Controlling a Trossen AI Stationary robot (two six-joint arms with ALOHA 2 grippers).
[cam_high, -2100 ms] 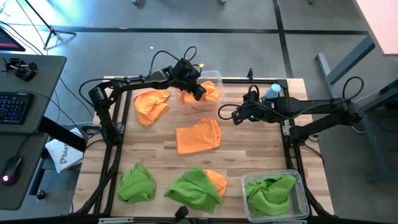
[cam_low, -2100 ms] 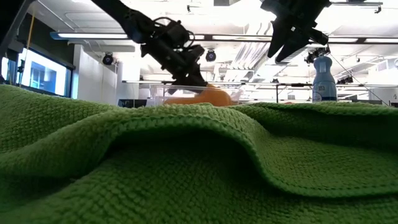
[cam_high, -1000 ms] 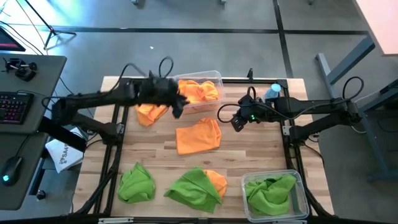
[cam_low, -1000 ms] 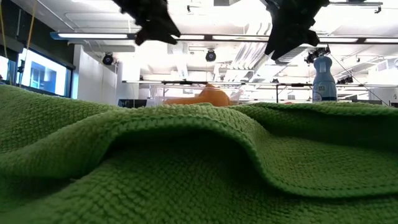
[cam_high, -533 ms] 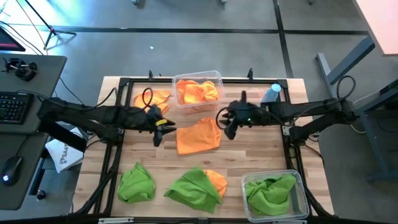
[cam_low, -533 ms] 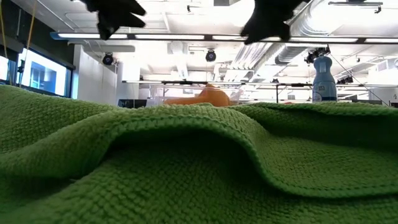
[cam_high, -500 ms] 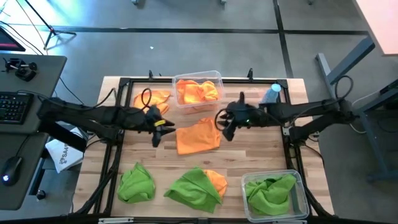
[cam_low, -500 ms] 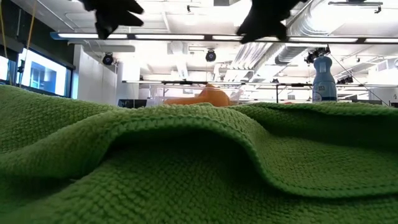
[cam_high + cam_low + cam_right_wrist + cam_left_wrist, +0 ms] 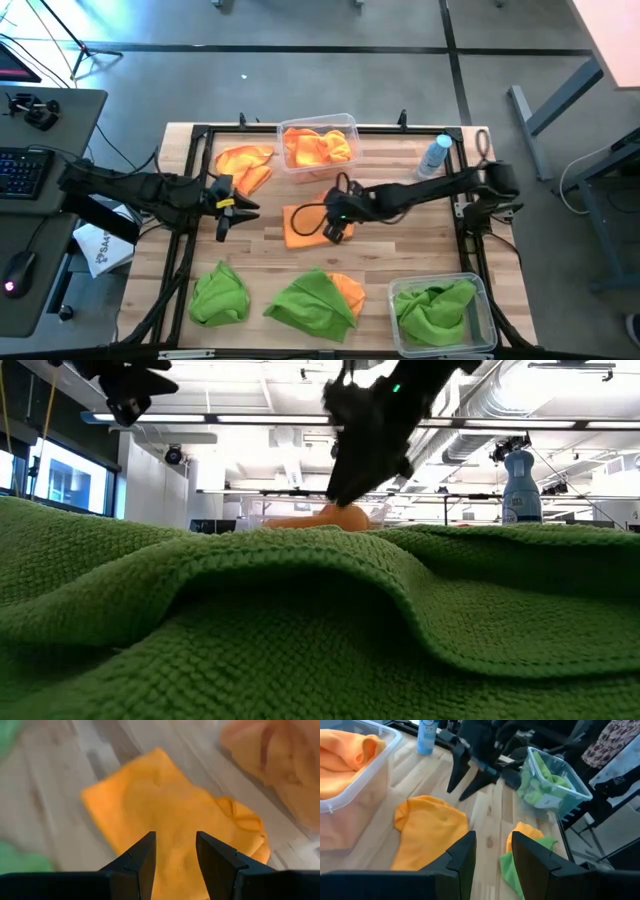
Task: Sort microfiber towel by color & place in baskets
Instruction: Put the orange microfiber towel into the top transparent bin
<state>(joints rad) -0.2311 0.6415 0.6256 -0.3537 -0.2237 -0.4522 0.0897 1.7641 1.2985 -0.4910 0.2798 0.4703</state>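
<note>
We are hovering our right hand (image 9: pixel 338 222), fingers parted and grasping nothing, directly over a flat orange microfiber towel (image 9: pixel 312 222) lying in the middle of the wooden table (image 9: pixel 400 250). In the right wrist view the towel fills the space just beyond the fingertips (image 9: pixel 142 851), so we judge that we are in the approach step of picking it up.

Just beyond this hand, at the table's far edge, a clear basket (image 9: pixel 345 124) is holding orange towels (image 9: pixel 318 147). We judge the next move calls for lowering the hand, pinching the cloth, and carrying it up and over that basket's rim.

Our left hand (image 9: pixel 226 212) is waiting out to the side of the flat towel, also released and empty. Beyond it, toward the far edge, another orange towel (image 9: pixel 244 163) is lying loose beside the orange basket.

On the near side of both hands, a crumpled green towel (image 9: pixel 220 295) and a second green towel (image 9: pixel 312 305) overlapping an orange one (image 9: pixel 347 291) are lying loose. A second clear basket (image 9: pixel 484 290) in the near corner is holding green towels (image 9: pixel 433 308).

A clear bottle with a blue cap (image 9: pixel 434 156) is standing past the right arm. We can read no writing on it or anywhere else on the table.
</note>
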